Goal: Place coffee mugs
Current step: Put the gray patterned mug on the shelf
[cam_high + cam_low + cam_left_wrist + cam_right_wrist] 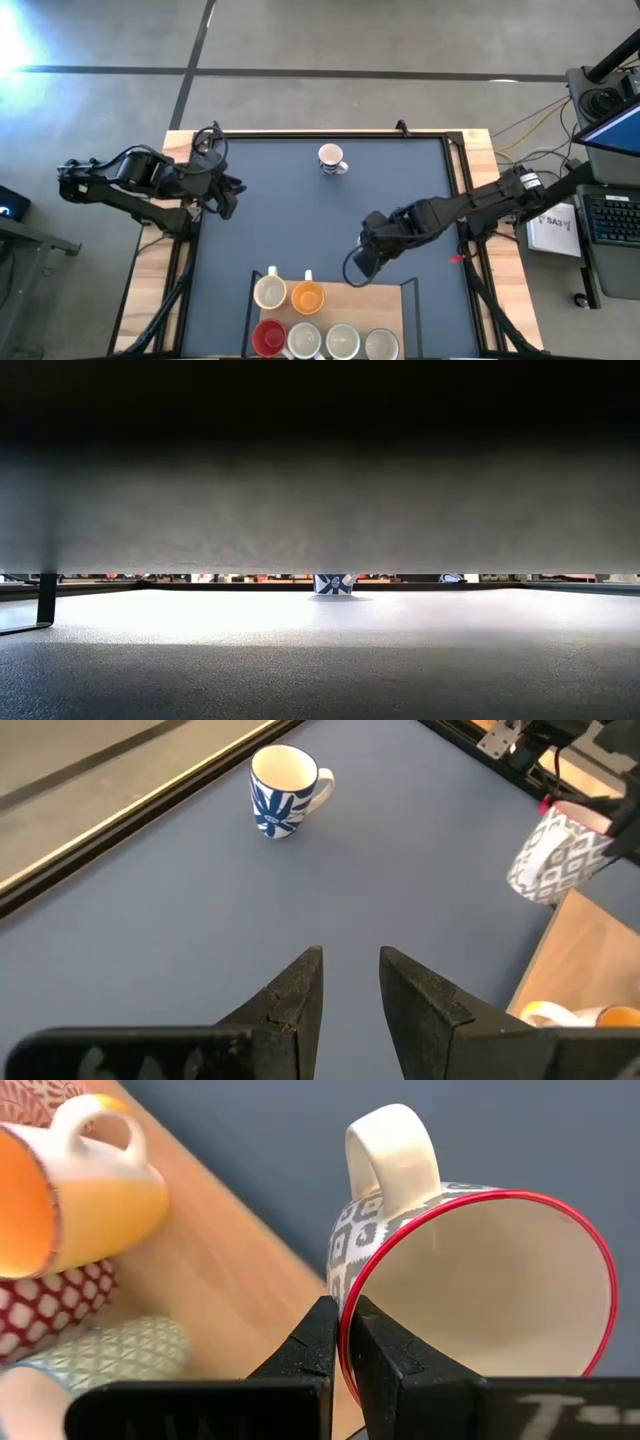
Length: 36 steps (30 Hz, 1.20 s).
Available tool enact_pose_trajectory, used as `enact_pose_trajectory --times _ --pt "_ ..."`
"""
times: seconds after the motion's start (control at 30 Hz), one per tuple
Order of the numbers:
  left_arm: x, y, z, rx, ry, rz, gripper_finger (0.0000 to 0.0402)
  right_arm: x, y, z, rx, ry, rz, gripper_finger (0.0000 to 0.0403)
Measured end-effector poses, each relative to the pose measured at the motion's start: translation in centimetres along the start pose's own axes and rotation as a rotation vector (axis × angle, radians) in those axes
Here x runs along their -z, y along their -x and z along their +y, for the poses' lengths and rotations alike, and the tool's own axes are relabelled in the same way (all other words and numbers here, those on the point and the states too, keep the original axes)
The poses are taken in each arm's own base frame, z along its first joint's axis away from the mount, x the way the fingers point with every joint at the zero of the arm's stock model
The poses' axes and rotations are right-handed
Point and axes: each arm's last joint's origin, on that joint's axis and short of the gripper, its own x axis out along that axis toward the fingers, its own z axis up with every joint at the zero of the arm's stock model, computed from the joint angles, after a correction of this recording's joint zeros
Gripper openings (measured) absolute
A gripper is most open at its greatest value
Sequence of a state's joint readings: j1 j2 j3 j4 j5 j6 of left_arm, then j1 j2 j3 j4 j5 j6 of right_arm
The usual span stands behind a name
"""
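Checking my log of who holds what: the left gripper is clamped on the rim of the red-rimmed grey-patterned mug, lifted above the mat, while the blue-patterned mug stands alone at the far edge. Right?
Not quite: the right gripper holds the red-rimmed mug, as the right wrist view shows. The left gripper holds nothing. The blue-patterned mug does stand alone.

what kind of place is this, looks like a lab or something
Probably a robotics lab or workshop. Bare concrete floor surrounds a dark-topped, wood-edged work table, and a cluttered desk with laptop and cables stands beside it. The right gripper grips a grey-patterned, red-rimmed mug.
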State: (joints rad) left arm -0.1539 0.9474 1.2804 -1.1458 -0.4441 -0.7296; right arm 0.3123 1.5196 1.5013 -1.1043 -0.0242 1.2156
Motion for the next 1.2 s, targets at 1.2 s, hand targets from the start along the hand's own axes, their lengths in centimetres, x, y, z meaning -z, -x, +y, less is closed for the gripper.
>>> enact_pose_trajectory --times 1.2 --pt "1.3 4.3 3.7 0.082 -0.162 -0.037 0.0084 0.3 -2.7 8.9 0.062 -0.206 0.032 0.0012"
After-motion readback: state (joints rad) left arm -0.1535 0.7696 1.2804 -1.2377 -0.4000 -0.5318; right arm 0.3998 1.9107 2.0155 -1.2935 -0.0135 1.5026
